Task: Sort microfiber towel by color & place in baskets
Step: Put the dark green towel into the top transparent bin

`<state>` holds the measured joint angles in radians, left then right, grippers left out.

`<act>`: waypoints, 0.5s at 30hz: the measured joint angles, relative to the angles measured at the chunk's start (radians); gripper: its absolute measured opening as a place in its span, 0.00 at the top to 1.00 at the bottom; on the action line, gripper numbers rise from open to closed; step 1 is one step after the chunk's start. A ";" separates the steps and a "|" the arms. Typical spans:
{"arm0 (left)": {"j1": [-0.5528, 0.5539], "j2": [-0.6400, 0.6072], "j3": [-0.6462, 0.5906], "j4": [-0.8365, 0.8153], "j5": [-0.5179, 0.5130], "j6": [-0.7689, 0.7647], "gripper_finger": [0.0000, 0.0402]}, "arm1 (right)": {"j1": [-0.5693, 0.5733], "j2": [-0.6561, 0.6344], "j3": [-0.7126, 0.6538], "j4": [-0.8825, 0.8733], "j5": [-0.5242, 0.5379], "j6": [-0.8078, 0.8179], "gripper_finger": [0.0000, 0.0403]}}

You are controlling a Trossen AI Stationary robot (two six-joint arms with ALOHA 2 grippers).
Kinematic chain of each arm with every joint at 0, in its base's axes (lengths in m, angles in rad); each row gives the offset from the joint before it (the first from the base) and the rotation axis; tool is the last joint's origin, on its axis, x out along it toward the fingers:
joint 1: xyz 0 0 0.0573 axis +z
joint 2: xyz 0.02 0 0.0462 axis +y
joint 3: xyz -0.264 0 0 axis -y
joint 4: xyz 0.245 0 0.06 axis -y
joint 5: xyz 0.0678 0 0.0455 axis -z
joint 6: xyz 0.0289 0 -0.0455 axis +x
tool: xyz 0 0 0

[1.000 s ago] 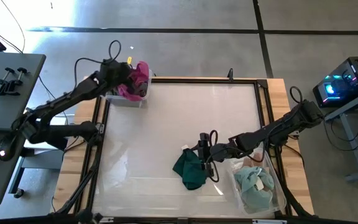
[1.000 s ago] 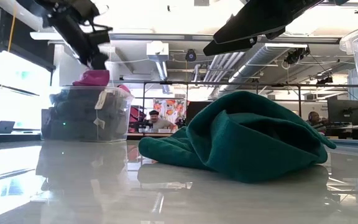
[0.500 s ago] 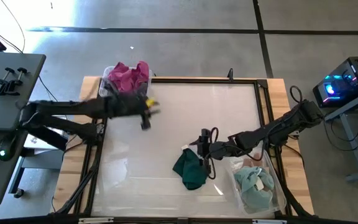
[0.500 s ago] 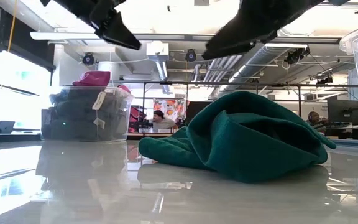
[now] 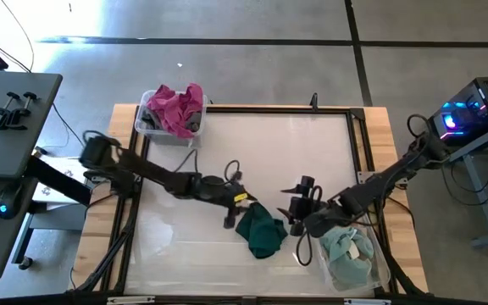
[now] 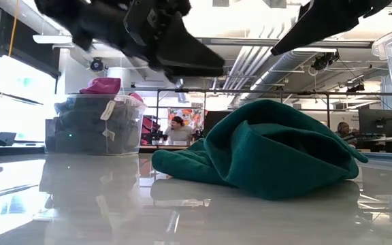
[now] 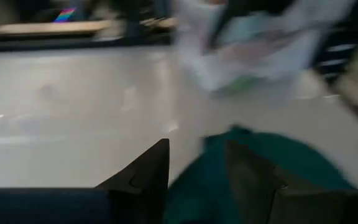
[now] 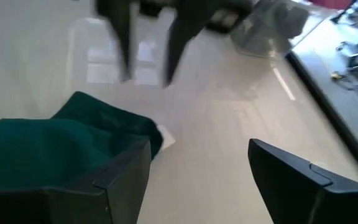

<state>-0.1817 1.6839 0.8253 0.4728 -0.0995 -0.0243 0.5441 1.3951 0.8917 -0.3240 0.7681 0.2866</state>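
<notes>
Item: dark green towel, heaped at table centre-front, long axis 11-to-5. Left gripper just beside, at towel's 10 o'clock, fingers parted, empty (nearer arm). Right gripper at 2 o'clock, spread wide, empty.

No text, brand, number or sign can be read in any of the views. A small white tag hangs on the towels in the small basket, but nothing on it is legible. A colourful poster in the room behind the worktop shows no readable lettering.
</notes>
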 joint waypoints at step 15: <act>0.090 0.268 0.121 -0.201 0.300 0.208 0.39 | -0.032 -0.001 0.000 -0.014 0.051 0.005 0.34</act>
<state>-0.0914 1.9521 0.9459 0.2719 0.2003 0.1834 0.5121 1.3945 0.8917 -0.3376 0.8195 0.2921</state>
